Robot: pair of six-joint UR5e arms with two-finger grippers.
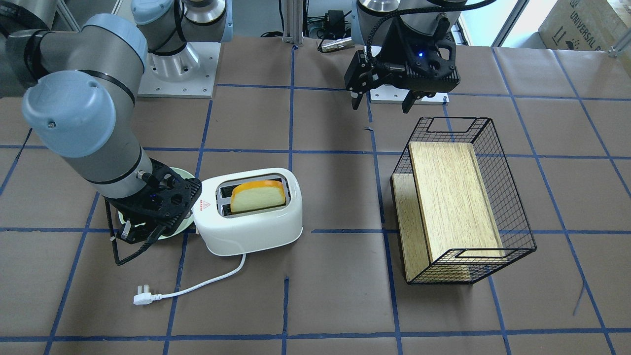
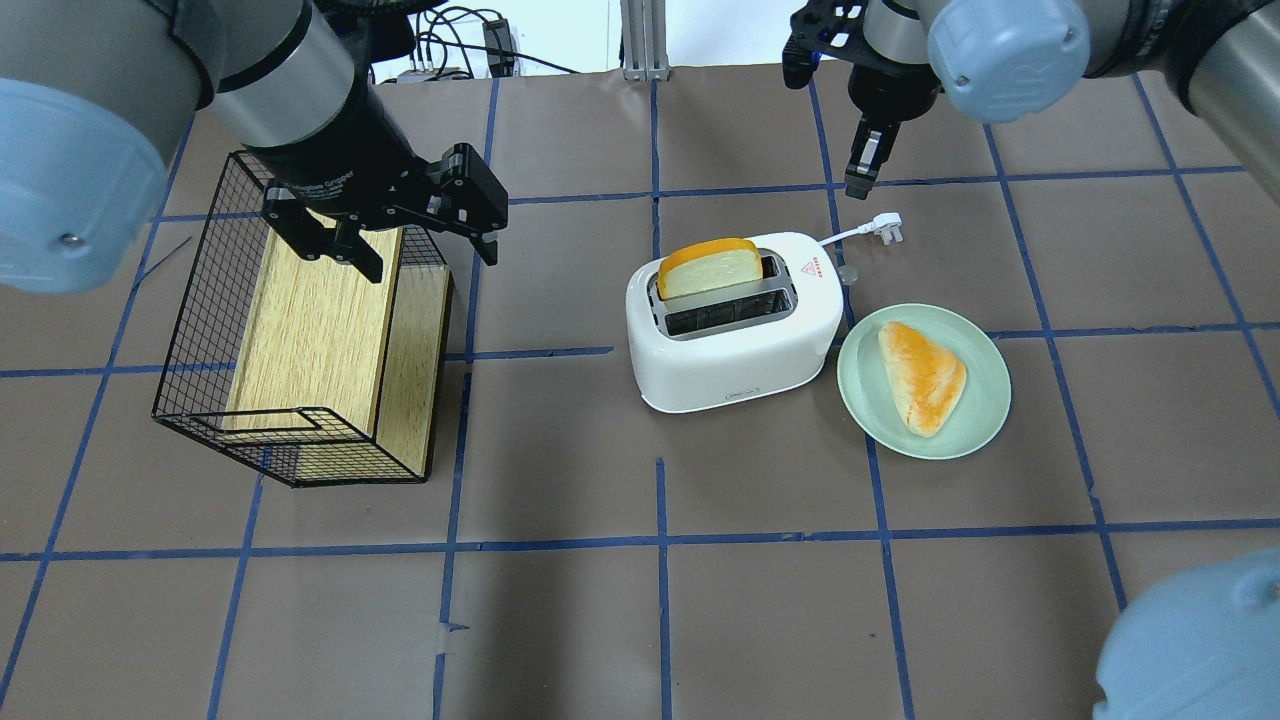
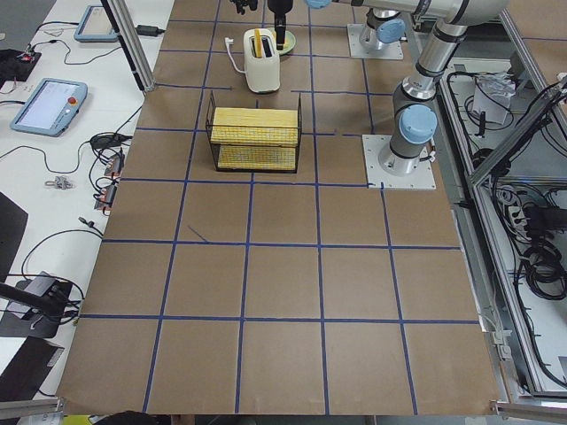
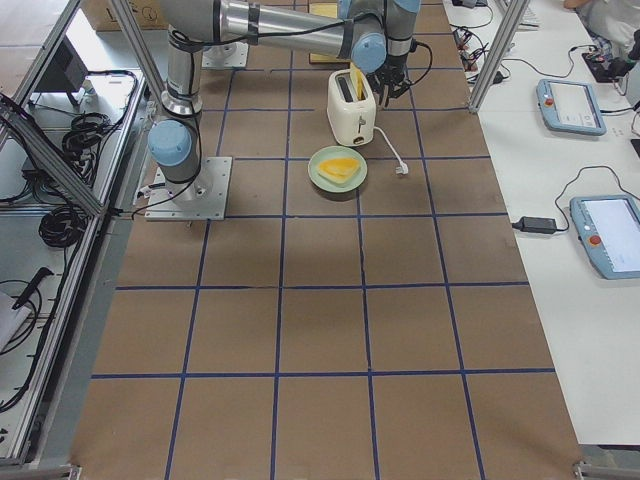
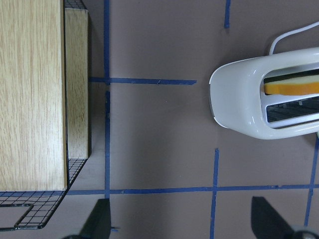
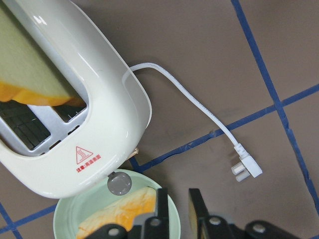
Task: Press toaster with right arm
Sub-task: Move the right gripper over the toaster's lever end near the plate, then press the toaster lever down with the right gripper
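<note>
- Where the brown, blue-taped table [image 1: 335, 296] carries everything, the right arm [image 1: 93, 133] stretches out to the white toaster [image 2: 735, 325], which stands a little to the robot's right of the table's middle.
- The right end effector [image 6: 178, 196] hangs at the toaster's end that bears the red triangle mark. Its fingers are drawn nearly together, with only a slim gap and nothing between them. The tips sit over the plate, just beside the silver knob [image 6: 119, 183], and no contact with the toaster shows.
- How high the tips hang above the plate cannot be told. In the front-facing view this end effector covers most of the plate.
- The left end effector [image 1: 382, 104] hangs spread wide and empty near the black wire basket [image 2: 200, 300], which holds a wooden box [image 2: 310, 320] well apart from the toaster.
- The pale-green plate [image 2: 862, 375] lies just beside the toaster and carries a pastry [image 2: 922, 375].
- A bread slice [image 2: 708, 268] stands in one slot.
- The white plug [image 1: 143, 298] lies loose on the table.
</note>
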